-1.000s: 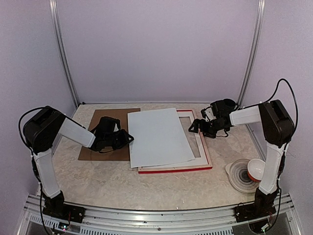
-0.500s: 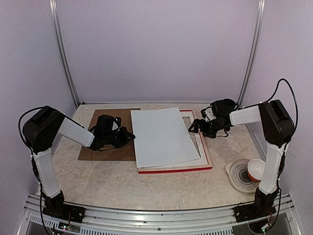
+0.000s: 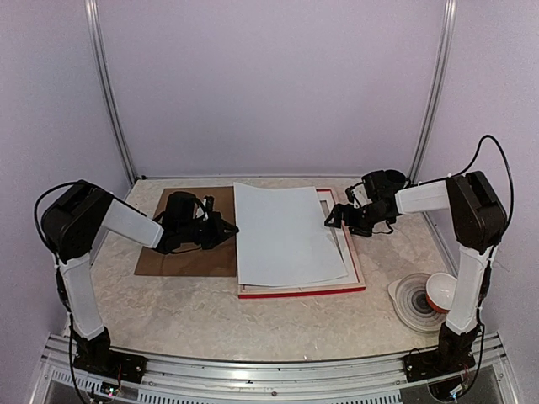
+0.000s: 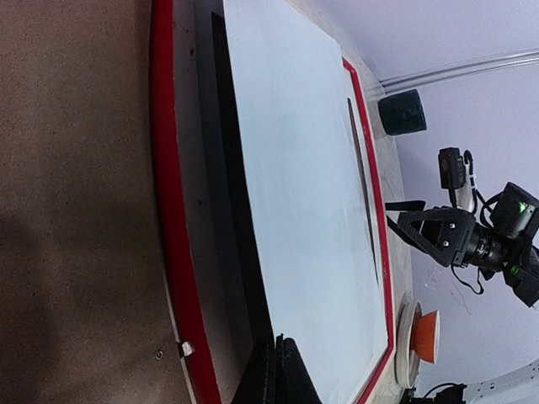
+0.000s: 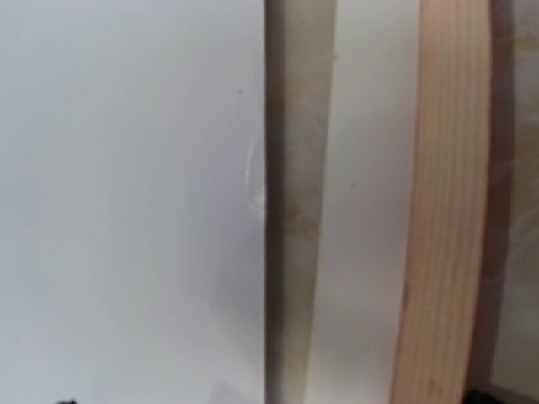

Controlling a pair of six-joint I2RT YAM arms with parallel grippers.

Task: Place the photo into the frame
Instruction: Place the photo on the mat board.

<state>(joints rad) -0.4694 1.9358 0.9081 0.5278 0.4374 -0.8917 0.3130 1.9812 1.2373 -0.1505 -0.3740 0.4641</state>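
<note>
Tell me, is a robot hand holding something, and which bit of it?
The left gripper looks shut on the photo, pinching its left edge. The photo lies white side up. The right gripper is open and holds nothing.

No text, label or number is readable anywhere.

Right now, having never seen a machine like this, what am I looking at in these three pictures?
Two robot arms are bolted to a table. One camera looks down from above; one rides on each wrist, giving close-ups. A red frame lies flat with the photo, white side up, on it. A brown board lies left, dishes right. The left pincer is closed and seems to pinch the photo's left edge; the right pincer hangs open above the frame's right side.
</note>
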